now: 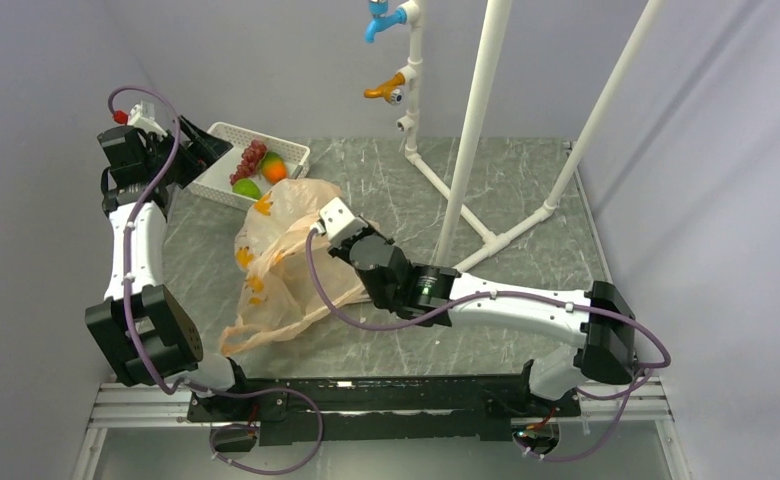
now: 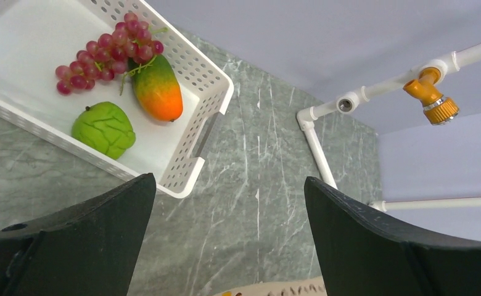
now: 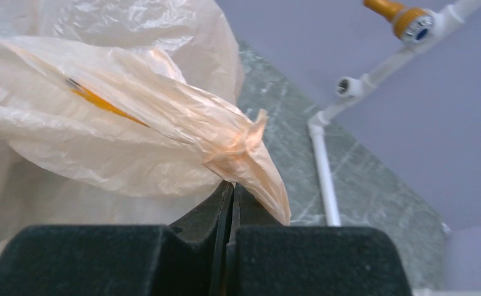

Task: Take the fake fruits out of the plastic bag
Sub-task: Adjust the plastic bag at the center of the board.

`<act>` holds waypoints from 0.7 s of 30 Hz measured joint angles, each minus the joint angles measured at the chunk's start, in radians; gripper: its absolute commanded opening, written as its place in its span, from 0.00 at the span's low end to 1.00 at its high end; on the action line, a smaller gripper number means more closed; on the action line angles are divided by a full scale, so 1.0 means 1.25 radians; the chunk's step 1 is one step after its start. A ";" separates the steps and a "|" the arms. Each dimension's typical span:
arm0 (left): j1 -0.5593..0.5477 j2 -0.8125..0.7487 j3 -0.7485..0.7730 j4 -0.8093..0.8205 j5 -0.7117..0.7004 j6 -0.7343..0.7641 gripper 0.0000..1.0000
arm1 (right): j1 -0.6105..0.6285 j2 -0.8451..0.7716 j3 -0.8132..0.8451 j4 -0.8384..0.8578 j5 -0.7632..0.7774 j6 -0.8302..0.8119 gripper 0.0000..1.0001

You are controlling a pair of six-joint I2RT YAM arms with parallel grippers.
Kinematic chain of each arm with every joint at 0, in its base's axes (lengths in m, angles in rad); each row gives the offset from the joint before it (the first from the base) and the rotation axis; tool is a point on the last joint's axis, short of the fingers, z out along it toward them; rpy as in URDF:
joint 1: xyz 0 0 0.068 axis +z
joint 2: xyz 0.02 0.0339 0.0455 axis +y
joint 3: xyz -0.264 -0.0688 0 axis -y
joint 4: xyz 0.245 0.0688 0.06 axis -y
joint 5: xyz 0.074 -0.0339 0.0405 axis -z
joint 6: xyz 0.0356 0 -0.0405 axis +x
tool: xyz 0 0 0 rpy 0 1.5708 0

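Right claw [image 3: 229, 206]: jaws closed tight on a pinched fold of the bag [image 1: 286, 265], the film bunched into a crumpled peak just above the tips. The rest of the bag trails left of the grip and spreads slack over the table [image 2: 269, 154], pale peach with orange print marks; what it holds cannot be told through the film. Left claw [image 2: 229, 191]: spread wide, nothing between the fingers, hanging over bare table just off the basket's [image 2: 212, 80] corner. Three fruits lie in the basket: grapes [image 2: 102, 52] touching the stem end of a green-to-orange mango [image 2: 158, 89], and a lumpy green fruit [image 2: 104, 129] apart from both, near the closer wall. From above, the basket sits at the far left of the table, with the bag's far edge just beside it. White pipe frame [image 1: 471, 130] stands at the back right, with an orange tap [image 2: 432, 98] on it.
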 measured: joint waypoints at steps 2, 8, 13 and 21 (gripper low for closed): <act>-0.005 -0.009 0.000 -0.004 -0.011 0.008 0.97 | -0.026 0.008 0.006 0.002 0.016 -0.026 0.00; -0.015 -0.022 0.000 -0.007 -0.022 0.018 0.96 | -0.112 0.044 0.063 -0.010 0.040 -0.067 0.00; -0.016 -0.022 0.000 -0.011 -0.025 0.019 0.96 | -0.158 0.108 0.144 -0.008 0.107 -0.128 0.00; -0.016 -0.022 0.000 -0.010 -0.025 0.019 0.96 | -0.192 0.255 0.238 -0.058 0.156 -0.196 0.27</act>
